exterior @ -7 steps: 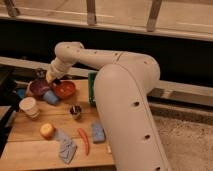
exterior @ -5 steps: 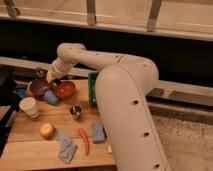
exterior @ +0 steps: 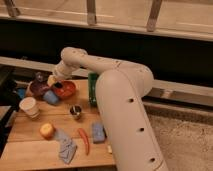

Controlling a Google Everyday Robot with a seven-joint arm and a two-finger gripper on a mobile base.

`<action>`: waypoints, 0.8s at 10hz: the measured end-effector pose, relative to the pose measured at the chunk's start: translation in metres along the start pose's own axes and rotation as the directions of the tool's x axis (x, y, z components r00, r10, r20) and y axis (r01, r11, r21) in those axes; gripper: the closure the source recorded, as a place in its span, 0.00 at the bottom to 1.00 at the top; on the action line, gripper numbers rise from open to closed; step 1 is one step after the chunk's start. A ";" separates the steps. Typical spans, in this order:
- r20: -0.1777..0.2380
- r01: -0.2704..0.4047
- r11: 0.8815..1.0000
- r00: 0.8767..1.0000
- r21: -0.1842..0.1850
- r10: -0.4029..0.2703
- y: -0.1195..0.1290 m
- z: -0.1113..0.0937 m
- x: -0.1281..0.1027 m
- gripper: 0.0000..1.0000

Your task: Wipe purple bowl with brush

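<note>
The purple bowl (exterior: 39, 89) is a small dark maroon bowl at the back left of the wooden table (exterior: 30, 150). It sits just left of the orange-red bowl (exterior: 65, 90). My gripper (exterior: 51, 80) hangs at the end of the white arm, just above the gap between the two bowls and over the purple bowl's right rim. A pale yellowish piece shows at the gripper, and a dark shape is at its tip, over the orange-red bowl's back left rim. I cannot tell whether either is the brush.
A white paper cup (exterior: 29, 107) stands at the left. A small metal cup (exterior: 76, 111) stands mid-table. An orange fruit (exterior: 47, 130), a grey cloth (exterior: 66, 148), a red chili (exterior: 84, 141) and a blue sponge (exterior: 97, 133) lie in front. A green object (exterior: 93, 89) stands at the back.
The gripper has shifted slightly down and right over the bowls. Nothing else on the table has moved.
</note>
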 end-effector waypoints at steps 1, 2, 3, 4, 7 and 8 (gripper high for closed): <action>-0.012 -0.004 1.000 1.000 -0.010 0.004 0.002 0.006 0.004 1.00; -0.020 -0.008 1.000 1.000 -0.016 0.007 0.004 0.010 0.006 1.00; -0.028 -0.016 1.000 0.999 -0.015 0.016 0.001 0.013 0.010 1.00; -0.034 -0.026 1.000 0.999 -0.012 0.026 -0.001 0.013 0.012 1.00; -0.053 -0.059 0.998 0.997 0.004 0.059 -0.013 0.016 0.019 1.00; -0.055 -0.066 0.998 0.996 0.010 0.066 -0.018 0.016 0.020 1.00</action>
